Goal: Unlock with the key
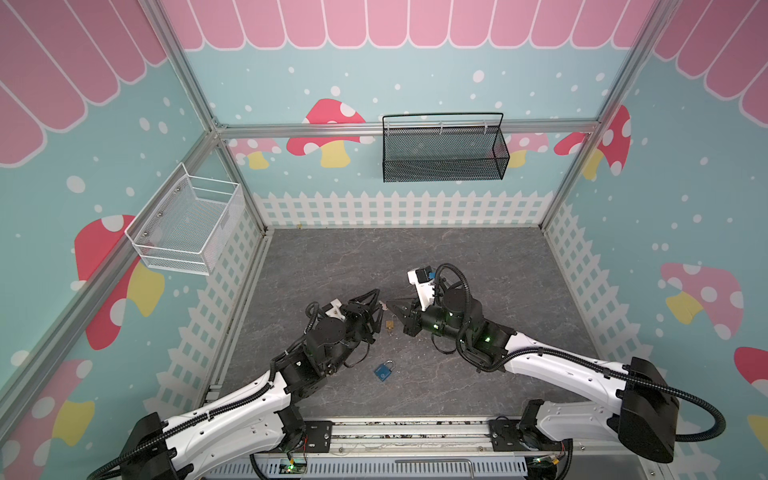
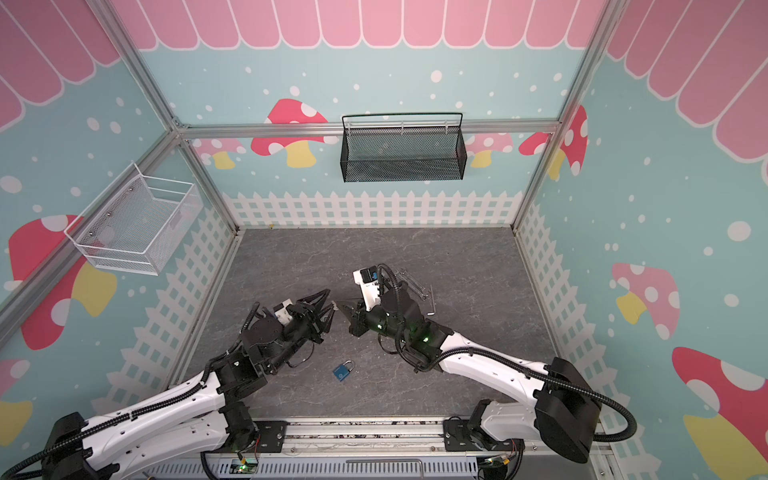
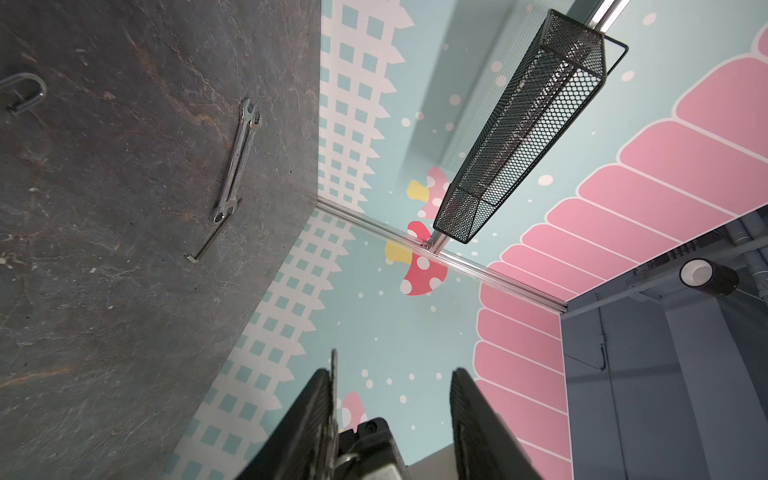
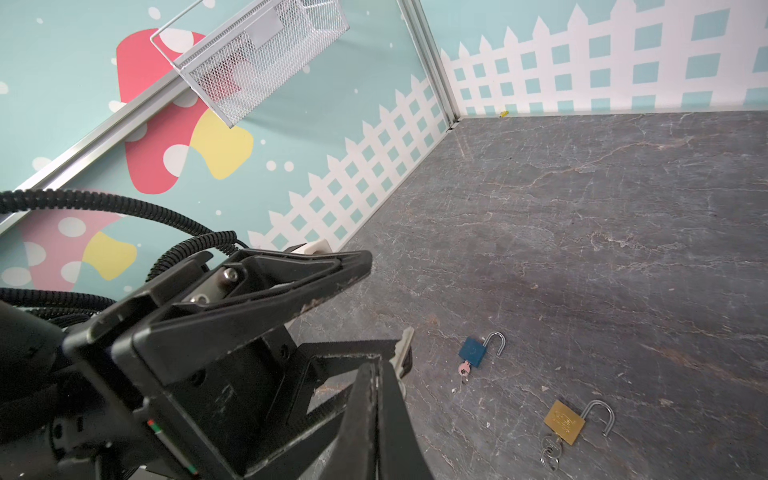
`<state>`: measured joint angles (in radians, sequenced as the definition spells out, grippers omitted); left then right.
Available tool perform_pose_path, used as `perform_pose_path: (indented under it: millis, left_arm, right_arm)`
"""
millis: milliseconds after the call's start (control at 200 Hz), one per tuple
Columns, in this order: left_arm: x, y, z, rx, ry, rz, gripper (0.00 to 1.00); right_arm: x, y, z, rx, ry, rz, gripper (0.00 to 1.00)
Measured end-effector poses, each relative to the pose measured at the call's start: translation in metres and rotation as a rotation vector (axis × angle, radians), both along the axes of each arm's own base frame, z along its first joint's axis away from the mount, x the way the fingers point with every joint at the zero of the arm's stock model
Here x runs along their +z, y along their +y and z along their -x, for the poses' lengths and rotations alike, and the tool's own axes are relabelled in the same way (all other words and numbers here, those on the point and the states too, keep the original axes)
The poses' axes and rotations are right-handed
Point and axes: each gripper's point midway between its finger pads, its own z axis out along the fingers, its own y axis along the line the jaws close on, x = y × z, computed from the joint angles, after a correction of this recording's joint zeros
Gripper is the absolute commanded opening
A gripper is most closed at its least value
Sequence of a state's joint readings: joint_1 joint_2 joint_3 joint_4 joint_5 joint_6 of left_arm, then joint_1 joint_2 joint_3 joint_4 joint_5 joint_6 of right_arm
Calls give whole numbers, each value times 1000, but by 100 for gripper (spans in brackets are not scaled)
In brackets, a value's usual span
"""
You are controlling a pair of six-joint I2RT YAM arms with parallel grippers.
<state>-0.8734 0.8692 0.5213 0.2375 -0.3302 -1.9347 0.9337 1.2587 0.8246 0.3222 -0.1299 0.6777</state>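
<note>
In both top views the two arms meet at the middle of the gray tabletop (image 1: 498,266). The left gripper (image 1: 377,302) and right gripper (image 1: 391,309) are tip to tip, too small there to read their jaws.

The right wrist view shows more. The right gripper (image 4: 390,368) is clamped on the head of a silver key (image 4: 404,348), whose blade sticks out past its tips, just beside one finger of the left gripper. In the left wrist view the left gripper's fingers (image 3: 473,415) stand apart with a clear gap. A thin metal edge lies along the inner face of one finger; I cannot tell whether that is the key.

The right wrist view alone shows the locks plainly. A blue padlock (image 4: 473,352) and a brass padlock (image 4: 564,423) lie apart on the tabletop, both with shackles swung open. A pink-headed key (image 4: 464,369) sits in the blue one and a ring of keys (image 4: 550,449) lies at the brass one. In a top view the brass padlock (image 1: 390,325) shows just below the gripper tips, with the blue padlock (image 1: 383,371) lower centre.

The left wrist view shows two wrenches (image 3: 237,158) lying together, a hex key (image 3: 205,245) just beside them, and a lone metal loop (image 3: 25,89) cut by the frame edge.
</note>
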Motion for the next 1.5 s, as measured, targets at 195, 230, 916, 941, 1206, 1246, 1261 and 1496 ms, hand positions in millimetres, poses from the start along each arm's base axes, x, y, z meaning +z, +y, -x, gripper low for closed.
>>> perform_pose_path:
  millis: [195, 230, 916, 941, 1206, 1246, 1261, 1496]
  left_arm:
    - [-1, 0, 0, 0, 2, -2, 35]
    - [-3, 0, 0, 0, 3, -4, 33]
    - [-14, -2, -1, -6, 24, -39, 15]
    - [-15, -3, -1, -6, 26, -42, 15]
    - [-17, -6, -1, -12, 29, -45, 9]
    - [-17, -6, -1, -12, 29, -45, 9]
    - [-16, -6, -1, -12, 28, -44, 9]
    - [-14, -7, -1, -13, 22, -37, 4]
  right_arm:
    - [1, 1, 1, 11, -3, -1, 0]
    - [1, 1, 2, 15, -4, -1, 0]
    - [12, 4, 3, 34, -39, -5, 0]
    - [12, 4, 3, 34, -40, -5, 0]
    - [12, 4, 3, 35, -43, -3, 0]
    - [12, 4, 3, 35, -43, -3, 0]
    - [12, 4, 3, 35, -44, -4, 0]
    - [12, 4, 3, 35, -46, -2, 0]
